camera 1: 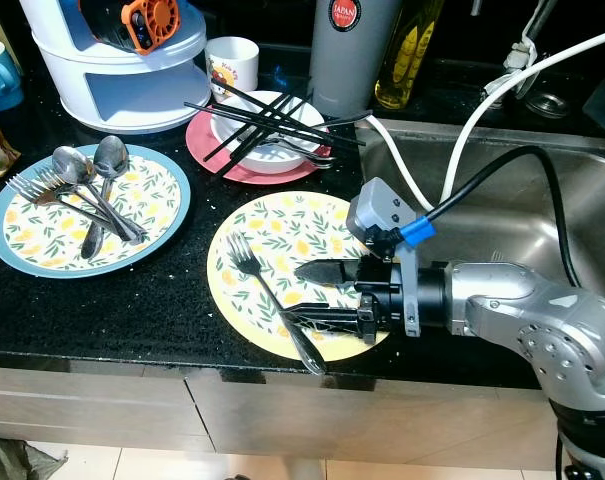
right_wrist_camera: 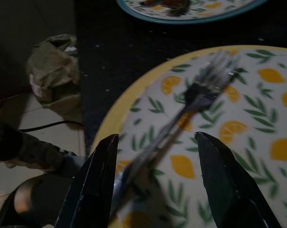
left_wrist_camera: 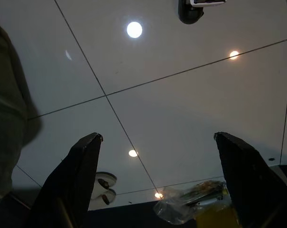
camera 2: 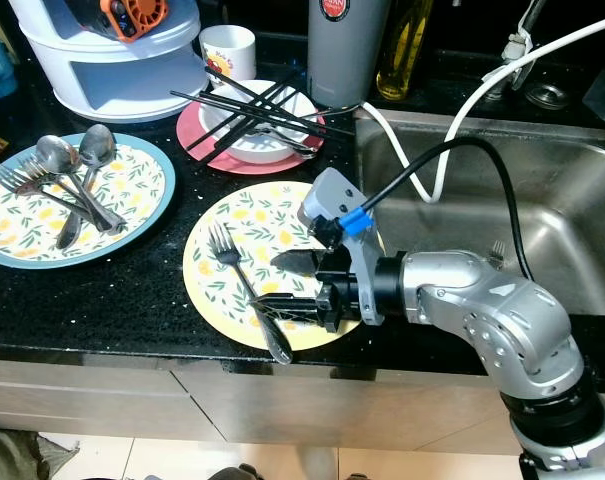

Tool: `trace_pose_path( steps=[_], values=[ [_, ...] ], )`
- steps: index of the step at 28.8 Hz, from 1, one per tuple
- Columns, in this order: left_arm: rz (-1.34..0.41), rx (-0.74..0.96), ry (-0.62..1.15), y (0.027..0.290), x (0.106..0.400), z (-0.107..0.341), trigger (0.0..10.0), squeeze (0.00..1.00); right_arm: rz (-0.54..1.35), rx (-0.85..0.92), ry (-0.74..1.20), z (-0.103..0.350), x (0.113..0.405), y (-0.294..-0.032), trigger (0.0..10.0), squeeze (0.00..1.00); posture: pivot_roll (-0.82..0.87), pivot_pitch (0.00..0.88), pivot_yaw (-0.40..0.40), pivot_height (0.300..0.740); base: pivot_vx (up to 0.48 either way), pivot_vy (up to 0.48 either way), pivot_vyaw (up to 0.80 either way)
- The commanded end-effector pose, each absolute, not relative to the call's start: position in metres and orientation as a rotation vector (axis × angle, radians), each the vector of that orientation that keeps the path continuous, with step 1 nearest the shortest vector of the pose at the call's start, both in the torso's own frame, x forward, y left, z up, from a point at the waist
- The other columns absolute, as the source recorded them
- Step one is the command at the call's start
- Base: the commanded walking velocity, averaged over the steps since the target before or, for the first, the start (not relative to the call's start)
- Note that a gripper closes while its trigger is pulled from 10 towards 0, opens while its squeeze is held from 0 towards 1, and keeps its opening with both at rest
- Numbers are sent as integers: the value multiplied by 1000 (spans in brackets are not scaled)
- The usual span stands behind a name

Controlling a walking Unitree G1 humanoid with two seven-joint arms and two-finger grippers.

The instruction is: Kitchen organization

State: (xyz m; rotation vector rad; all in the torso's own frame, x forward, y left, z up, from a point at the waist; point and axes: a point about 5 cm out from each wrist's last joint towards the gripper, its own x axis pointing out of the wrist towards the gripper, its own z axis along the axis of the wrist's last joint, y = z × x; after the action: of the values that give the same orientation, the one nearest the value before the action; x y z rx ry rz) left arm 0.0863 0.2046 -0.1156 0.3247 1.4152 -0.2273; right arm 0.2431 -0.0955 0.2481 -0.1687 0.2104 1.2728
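Observation:
A silver fork (camera 1: pixel 265 288) lies on the yellow-rimmed lemon-print plate (camera 1: pixel 282 225) at the counter's front edge, tines pointing away and handle reaching over the rim. My right gripper (camera 1: pixel 308 295) hovers low over that plate, open, with one black finger on each side of the fork's handle (right_wrist_camera: pixel 148 152). A blue-rimmed plate (camera 1: pixel 154 190) on the left holds several forks and spoons (camera 1: pixel 92 190). My left gripper (left_wrist_camera: pixel 158 137) is open and points down at the floor.
Behind the plates, a pink plate with a white bowl (camera 1: pixel 267 150) carries black chopsticks (camera 1: pixel 272 118). A white rack (camera 1: pixel 122 75), mug (camera 1: pixel 232 62), steel flask (camera 1: pixel 347 50) and oil bottle (camera 1: pixel 407 50) line the back. The steel sink (camera 1: pixel 522 205) lies right.

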Motion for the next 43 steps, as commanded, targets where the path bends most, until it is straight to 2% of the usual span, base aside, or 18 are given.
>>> trace_pose_path(
  steps=[1,8,10,18,19,20,21,22,23,31,37,41,43],
  values=[
    [-230,315,1441,204,79,-117,10000,0,1304,-186,214,249,237,-90,10000,0,48,116,-69,740,0,0,0],
    [-228,309,1437,202,80,-117,10000,0,1212,-288,305,230,242,-82,10000,0,43,112,-75,740,0,0,0],
    [-231,308,1437,202,80,-117,10000,0,1131,-308,321,224,250,-81,10000,0,42,111,-78,740,0,0,0],
    [-227,312,1433,204,82,-117,10000,0,1038,-286,342,220,260,-77,10000,0,48,104,-82,740,0,0,0],
    [-226,312,1432,204,82,-117,10000,0,1025,-301,361,217,260,-78,2275,0,48,103,-82,740,0,0,0],
    [-226,312,1432,204,82,-117,10000,0,1025,-301,361,217,260,-78,2275,0,48,103,-82,740,0,0,0],
    [-226,313,1432,204,82,-117,10000,0,1016,-311,372,216,261,-79,1412,0,48,101,-84,740,0,0,0],
    [-226,313,1432,204,82,-117,10000,0,1016,-311,372,216,261,-79,1412,0,48,101,-84,740,0,0,0],
    [-227,312,1433,203,82,-117,10000,0,994,-348,397,211,263,-82,0,0,47,100,-86,740,0,0,0],
    [-230,309,1432,202,82,-117,10000,0,951,-392,412,208,266,-88,0,0,49,103,-86,740,0,0,0],
    [-230,302,1433,201,83,-117,10000,0,937,-394,340,216,271,-89,0,0,50,110,-81,740,0,0,0],
    [-229,301,1434,202,83,-117,10000,0,969,-340,275,226,272,-87,0,0,50,112,-78,740,0,0,0],
    [-229,302,1435,202,83,-116,10000,0,1041,-238,180,240,268,-87,0,0,49,112,-74,740,0,0,0]
  ],
)
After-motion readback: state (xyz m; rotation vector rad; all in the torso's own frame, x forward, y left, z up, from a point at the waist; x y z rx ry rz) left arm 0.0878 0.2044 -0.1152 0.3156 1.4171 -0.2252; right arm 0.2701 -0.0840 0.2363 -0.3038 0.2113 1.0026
